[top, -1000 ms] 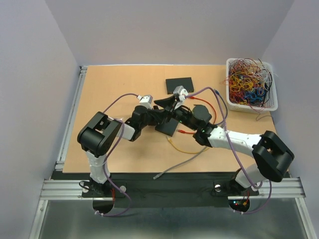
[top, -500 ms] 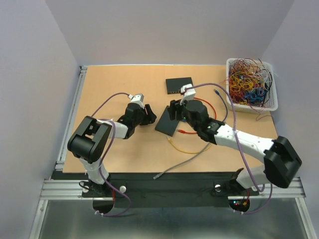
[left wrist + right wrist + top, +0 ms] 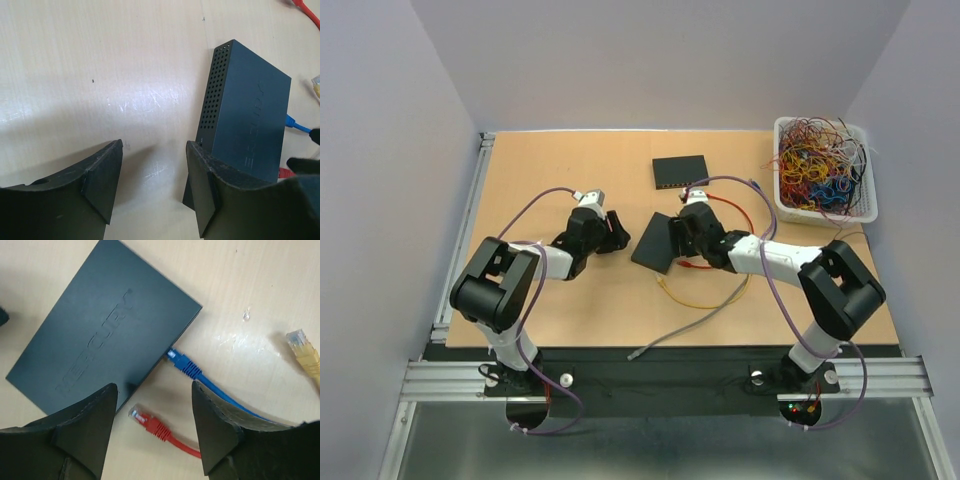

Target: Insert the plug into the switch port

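A dark flat switch (image 3: 100, 325) lies on the wooden table, between my two grippers in the top view (image 3: 650, 248). A blue plug (image 3: 182, 363) on a blue cable has its tip against the switch's side edge; I cannot tell whether it is seated in a port. A loose red plug (image 3: 147, 422) lies next to that edge. My right gripper (image 3: 155, 432) is open and empty, hovering over the red plug. My left gripper (image 3: 152, 185) is open and empty, with its right finger beside the switch's (image 3: 245, 115) vented end.
A yellow plug (image 3: 302, 347) lies to the right of the blue cable. A second black switch (image 3: 680, 171) sits farther back. A white basket (image 3: 823, 170) full of coloured cables stands at the back right. A grey cable (image 3: 690, 325) lies near the front edge.
Both grippers were over the switch a second ago. The left one drew back to the left. The right arm folded in and its open gripper now sits low at the switch's right edge.
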Motion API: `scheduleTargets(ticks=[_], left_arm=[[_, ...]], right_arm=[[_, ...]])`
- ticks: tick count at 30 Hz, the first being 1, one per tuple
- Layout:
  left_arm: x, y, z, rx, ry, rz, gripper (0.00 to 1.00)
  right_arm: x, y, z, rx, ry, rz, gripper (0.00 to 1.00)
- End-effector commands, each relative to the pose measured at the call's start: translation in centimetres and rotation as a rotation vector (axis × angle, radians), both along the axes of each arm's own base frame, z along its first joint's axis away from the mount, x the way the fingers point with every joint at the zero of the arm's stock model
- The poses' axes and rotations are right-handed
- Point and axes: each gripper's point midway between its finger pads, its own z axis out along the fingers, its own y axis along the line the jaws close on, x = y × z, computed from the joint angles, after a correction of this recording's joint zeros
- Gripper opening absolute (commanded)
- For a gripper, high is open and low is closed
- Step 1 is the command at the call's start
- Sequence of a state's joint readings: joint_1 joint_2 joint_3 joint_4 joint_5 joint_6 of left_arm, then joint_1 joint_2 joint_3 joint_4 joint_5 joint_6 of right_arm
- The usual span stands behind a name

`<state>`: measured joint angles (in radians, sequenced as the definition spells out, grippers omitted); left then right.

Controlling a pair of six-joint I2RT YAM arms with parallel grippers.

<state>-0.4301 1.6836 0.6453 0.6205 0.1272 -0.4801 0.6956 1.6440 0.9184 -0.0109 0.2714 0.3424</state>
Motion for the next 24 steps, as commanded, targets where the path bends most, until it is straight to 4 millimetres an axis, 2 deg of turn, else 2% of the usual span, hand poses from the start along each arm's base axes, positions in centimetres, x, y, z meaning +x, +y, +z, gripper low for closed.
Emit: scheduleTargets(ticks=[1, 9, 14, 20, 24], left_arm=[[0.6, 0.1, 1.4, -0.004, -0.028, -0.012, 0.65], [1.8, -0.9, 1.7, -0.018, -0.032, -0.048, 0.65], [2.0, -1.2, 1.8, -0.018, -0.038, -0.062, 0.65], [2.0, -0.7, 1.5, -0.006, -0.033, -0.056, 0.65], [2.3, 0.1, 1.5, 0.001, -0.03, -0.039, 0.65]], right_arm=[[1.5, 1.8, 0.8, 0.121, 0.031, -0.013, 0.65], [1.3, 4.6, -2.0, 0.192, 0.132, 0.038, 0.6], [0.8, 6.3, -2.7, 0.263, 0.188, 0.077, 0.56], [0.9, 8.6, -2.2, 0.356, 0.21, 0.124, 0.54], [0.7, 11.6, -0.7, 0.482, 0.232, 0.203, 0.53]])
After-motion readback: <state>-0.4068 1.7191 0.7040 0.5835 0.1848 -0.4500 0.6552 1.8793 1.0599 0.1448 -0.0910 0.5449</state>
